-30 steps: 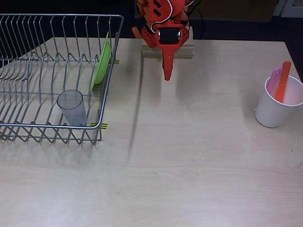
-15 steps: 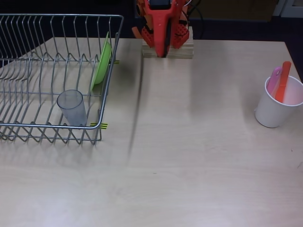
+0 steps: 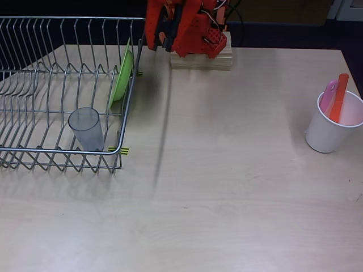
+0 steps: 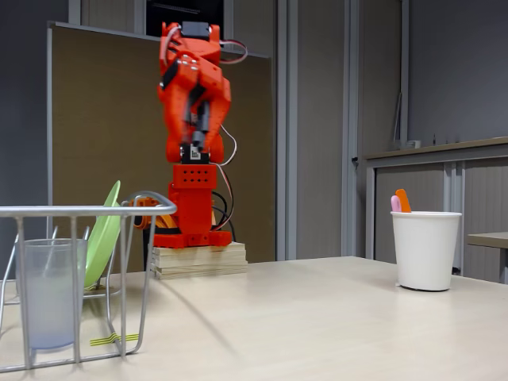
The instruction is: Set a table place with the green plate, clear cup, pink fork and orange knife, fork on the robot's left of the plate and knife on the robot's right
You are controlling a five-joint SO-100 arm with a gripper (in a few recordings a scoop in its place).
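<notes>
a wire dish rack [image 3: 57,90] stands at the overhead view's left, a white cup [image 3: 332,133] at its right, a stack of wooden boards [image 4: 198,260] behind

The robot [image 3: 184,25] is cut off by the overhead view's top edge and blurred in the fixed view. The white cup [image 3: 333,124] hides the lower parts of the pink fork [image 3: 329,95] and orange knife [image 3: 340,96].

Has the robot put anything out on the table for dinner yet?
Nothing is set yet. The green plate stands on edge in the wire rack, and the clear cup stands there too. The pink fork and orange knife stand in the white cup. The robot is folded up over its base, holding nothing. All four pieces are left to place.
</notes>
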